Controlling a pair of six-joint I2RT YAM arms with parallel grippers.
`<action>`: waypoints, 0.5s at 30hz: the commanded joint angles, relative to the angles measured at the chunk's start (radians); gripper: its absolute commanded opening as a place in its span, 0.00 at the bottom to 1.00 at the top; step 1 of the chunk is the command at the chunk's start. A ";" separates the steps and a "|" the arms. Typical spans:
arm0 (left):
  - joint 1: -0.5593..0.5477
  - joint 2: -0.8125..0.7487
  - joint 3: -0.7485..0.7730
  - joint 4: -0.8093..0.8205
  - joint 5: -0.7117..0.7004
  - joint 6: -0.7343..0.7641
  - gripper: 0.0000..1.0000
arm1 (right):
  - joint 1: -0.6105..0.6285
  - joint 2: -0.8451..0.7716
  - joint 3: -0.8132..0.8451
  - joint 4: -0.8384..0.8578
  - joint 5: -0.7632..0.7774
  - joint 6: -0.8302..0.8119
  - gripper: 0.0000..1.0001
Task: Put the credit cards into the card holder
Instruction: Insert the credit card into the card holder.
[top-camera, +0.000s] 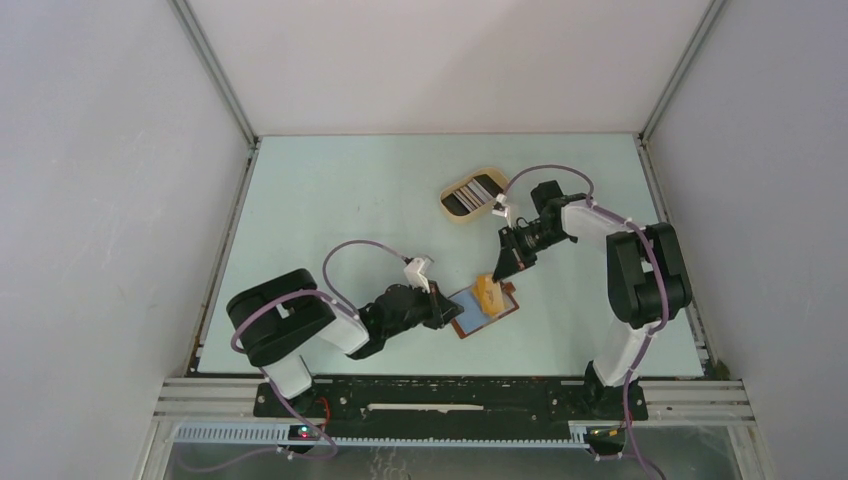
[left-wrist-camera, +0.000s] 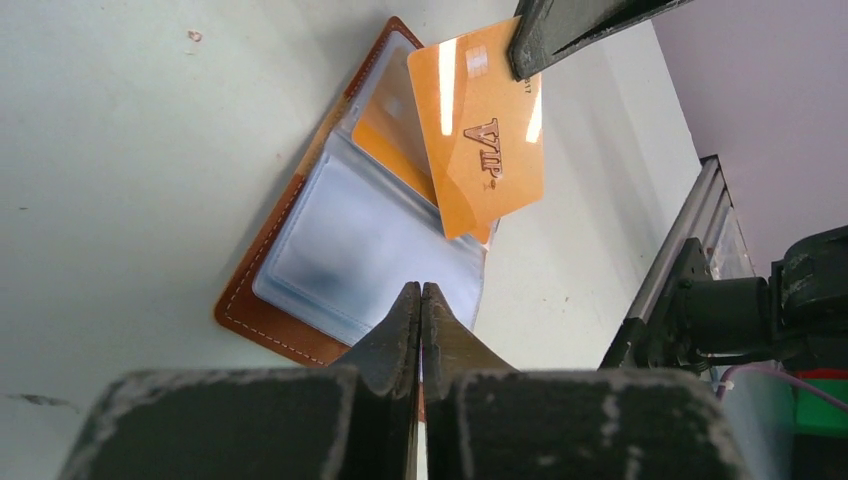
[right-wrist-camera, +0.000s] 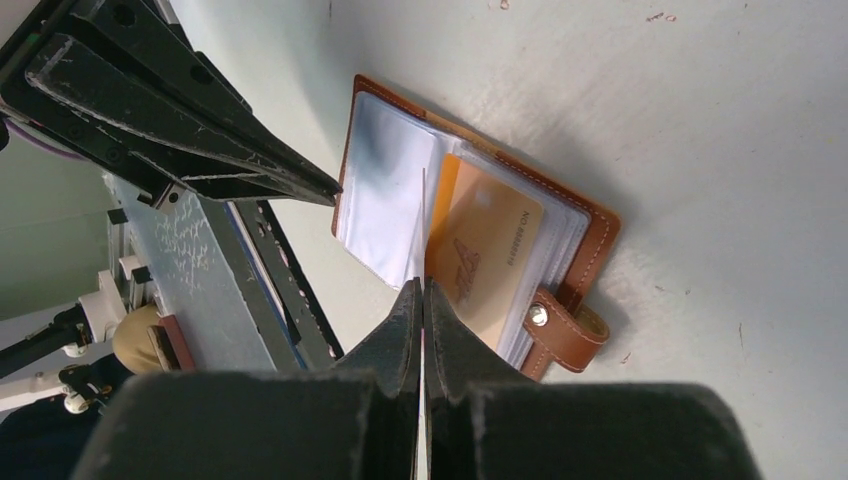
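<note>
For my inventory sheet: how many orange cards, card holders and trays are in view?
Orange cards: 2, one held, one sleeved
Card holder: 1
Tray: 1
Total: 4

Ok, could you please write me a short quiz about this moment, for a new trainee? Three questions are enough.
1. True or false: the left gripper is shut, with its tips at the edge of the open reddish-brown leather card holder.
2. What does the right gripper hold? A: a thin orange plastic VIP card; B: a black card; C: nothing.
3. In what do the other dark and pale cards lie?
Key: 1 true; 2 A; 3 in the beige oval tray.
</note>
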 joint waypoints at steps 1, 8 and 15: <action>-0.009 0.008 0.050 0.012 -0.057 -0.020 0.01 | -0.004 0.022 0.039 -0.016 0.000 0.002 0.00; -0.026 0.007 0.094 -0.120 -0.103 -0.026 0.01 | -0.004 0.038 0.038 -0.020 0.002 0.002 0.00; -0.039 0.003 0.137 -0.285 -0.174 -0.061 0.00 | -0.004 0.063 0.039 -0.022 -0.021 0.014 0.00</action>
